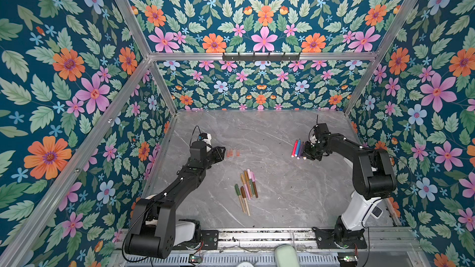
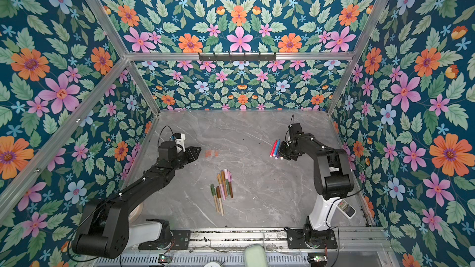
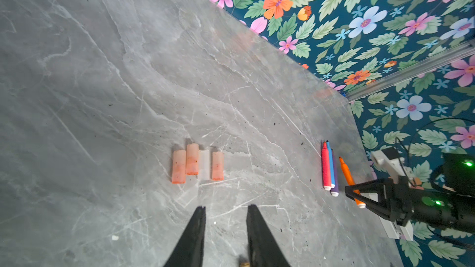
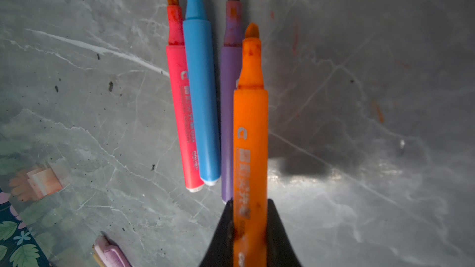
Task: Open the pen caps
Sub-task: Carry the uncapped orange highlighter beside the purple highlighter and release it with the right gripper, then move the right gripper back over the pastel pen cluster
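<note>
- Grey marble-patterned tabletop (image 1: 282,175): it bears three groups set well apart. I judge this a deliberate sorting into opened pens, loose caps and pens not yet opened.
- Right gripper (image 4: 250,206): it pinches the orange plastic marker pen (image 4: 250,124) near its tail end, with the bare tip pointing away. The pen is held low and just beside the other bright pens, so the likely purpose is to lay it in that row.
- Left gripper (image 3: 226,209): the jaws stand slightly apart with nothing between them. It hovers just short of the loose caps, which suggests this arm handles the caps.
- Six muted pens with variously coloured barrels (image 1: 246,188): they lie bundled at centre front, between the two arms. Their olive, brown and pink caps are on, so this is the work outstanding.
- Red marker pen (image 4: 183,114), blue marker pen (image 4: 201,98) and purple marker pen (image 4: 227,124): they lie side by side on the table's right, tips exposed.
- Four short translucent plastic caps (image 3: 196,163), three orange-tinted and one whitish: they lie parallel in a close row on the table's left, well apart from every pen.
</note>
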Tool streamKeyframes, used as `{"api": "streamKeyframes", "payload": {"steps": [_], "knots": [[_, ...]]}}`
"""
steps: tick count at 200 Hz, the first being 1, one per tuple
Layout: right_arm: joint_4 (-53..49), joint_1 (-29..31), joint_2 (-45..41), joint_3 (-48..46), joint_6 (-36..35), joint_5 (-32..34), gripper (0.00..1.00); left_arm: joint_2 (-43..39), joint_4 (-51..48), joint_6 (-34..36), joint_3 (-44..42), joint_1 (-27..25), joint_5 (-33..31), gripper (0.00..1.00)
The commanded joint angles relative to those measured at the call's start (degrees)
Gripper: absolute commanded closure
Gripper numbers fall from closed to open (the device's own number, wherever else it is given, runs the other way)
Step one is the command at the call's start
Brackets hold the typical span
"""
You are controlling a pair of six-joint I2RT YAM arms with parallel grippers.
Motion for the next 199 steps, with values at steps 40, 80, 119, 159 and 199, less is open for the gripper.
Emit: {"api": "streamKeyframes", "payload": {"steps": [40, 80, 119, 159, 199], "knots": [[3.6, -0.2, 0.6, -0.8, 1.1, -0.8, 0.57, -0.5, -0.5, 1.0, -0.5, -0.1, 1.1, 0.69], [4.3, -0.2, 0.2, -0.7, 0.6, -2.3, 0.38, -1.2, -0.8, 0.9, -0.4, -0.1, 1.4, 0.69], [4.8, -0.3, -2.1, -2.5, 0.3, -3.2, 0.37, -3.8, -0.8, -0.1, -1.9, -0.1, 1.3, 0.69], [6.4, -0.3, -4.2, -6.4, -0.4, -4.7, 0.37, -9.0, -1.2, -1.4, -5.4, -0.2, 0.9, 0.69], [8.3, -0.2, -1.4, -5.3, -0.6, -7.3, 0.36, -13.2, -1.8, -2.0, -8.0, -0.5, 0.9, 0.69]]}}
